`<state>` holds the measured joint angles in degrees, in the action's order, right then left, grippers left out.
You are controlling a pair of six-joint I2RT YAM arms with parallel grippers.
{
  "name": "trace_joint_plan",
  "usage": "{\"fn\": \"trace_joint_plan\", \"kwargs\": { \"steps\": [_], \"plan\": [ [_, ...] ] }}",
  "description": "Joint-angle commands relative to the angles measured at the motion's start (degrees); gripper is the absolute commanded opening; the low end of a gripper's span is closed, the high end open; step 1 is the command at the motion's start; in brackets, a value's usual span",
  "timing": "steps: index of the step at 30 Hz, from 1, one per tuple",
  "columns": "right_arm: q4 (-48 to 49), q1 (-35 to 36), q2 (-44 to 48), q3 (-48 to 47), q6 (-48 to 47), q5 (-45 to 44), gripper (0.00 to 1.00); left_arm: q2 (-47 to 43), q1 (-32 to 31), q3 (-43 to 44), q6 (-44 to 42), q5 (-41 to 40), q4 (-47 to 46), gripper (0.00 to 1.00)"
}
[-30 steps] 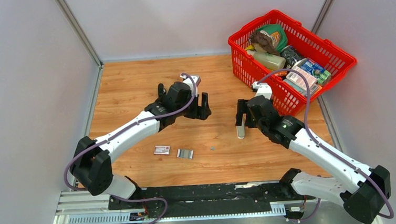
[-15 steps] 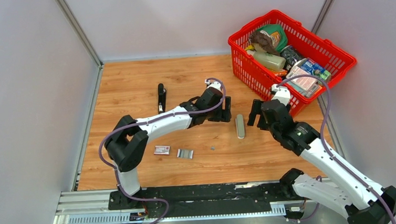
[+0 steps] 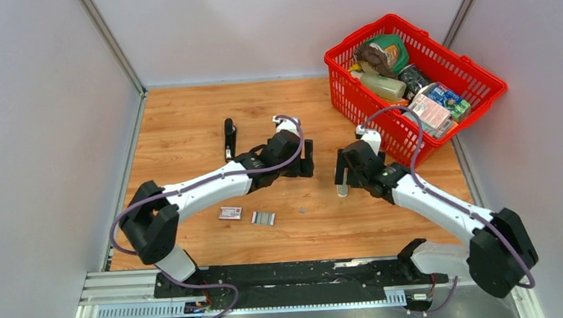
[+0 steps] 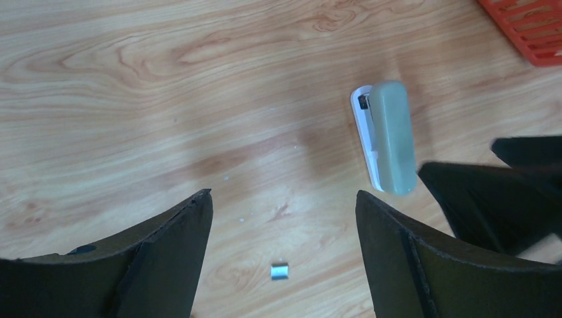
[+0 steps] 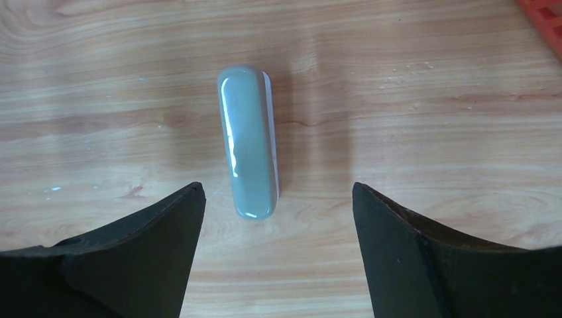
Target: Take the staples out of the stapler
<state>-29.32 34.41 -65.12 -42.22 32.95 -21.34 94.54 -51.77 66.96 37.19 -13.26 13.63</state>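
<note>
Both the left fingers point(image 3: 303, 163) and right fingers point(image 3: 341, 173) gape wide, holding nothing, by the pale grey stapler on the desk point(image 3: 178, 117). 1 strip of staples point(image 3: 263, 218) lies loose, so unloading seems largely done.

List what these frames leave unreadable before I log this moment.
- stapler: seen from the outside only, not enough to tell whether it is loaded.
- pale grey stapler: in the top view, largely covered by the right gripper.
- red-and-white box: print too small to read.
</note>
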Motion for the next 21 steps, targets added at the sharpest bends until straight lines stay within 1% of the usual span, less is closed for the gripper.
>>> {"fn": "trace_joint_plan", "kwargs": {
  "steps": [1, 6, 10, 14, 16, 18, 21],
  "plan": [
    [6.3, -0.2, -6.1, -2.8, 0.4, -2.6, 0.84, -7.3, -0.2, -4.0, -1.2, -2.4, 1.2, 0.86],
    [7.1, -0.2, -13.4, -6.5, -0.3, -3.4, 0.82, -14.4, -0.3, -8.4, -1.0, -2.2, 2.5, 0.86],
    [7.8, -0.2, -16.8, -7.4, -0.1, -2.8, 0.73, -20.0, -0.3, -12.3, -1.0, -3.5, 3.9, 0.86],
    [8.3, -0.2, -19.4, -7.7, 1.2, -2.8, 0.70, -24.0, -0.3, -15.4, -1.4, -4.7, 5.3, 0.86],
    [7.9, -0.2, -20.8, -8.4, 1.9, -2.7, 0.65, -25.1, -0.3, -16.0, -1.7, -4.5, 5.6, 0.86],
    [7.4, -0.2, -22.1, -9.3, 2.6, -2.6, 0.59, -25.7, -0.3, -16.5, -1.9, -4.7, 5.9, 0.86],
    [6.1, -0.2, -23.8, -11.1, 3.5, -2.7, 0.53, -26.6, -0.3, -17.4, -2.1, -4.2, 5.6, 0.86]
  ]
}}
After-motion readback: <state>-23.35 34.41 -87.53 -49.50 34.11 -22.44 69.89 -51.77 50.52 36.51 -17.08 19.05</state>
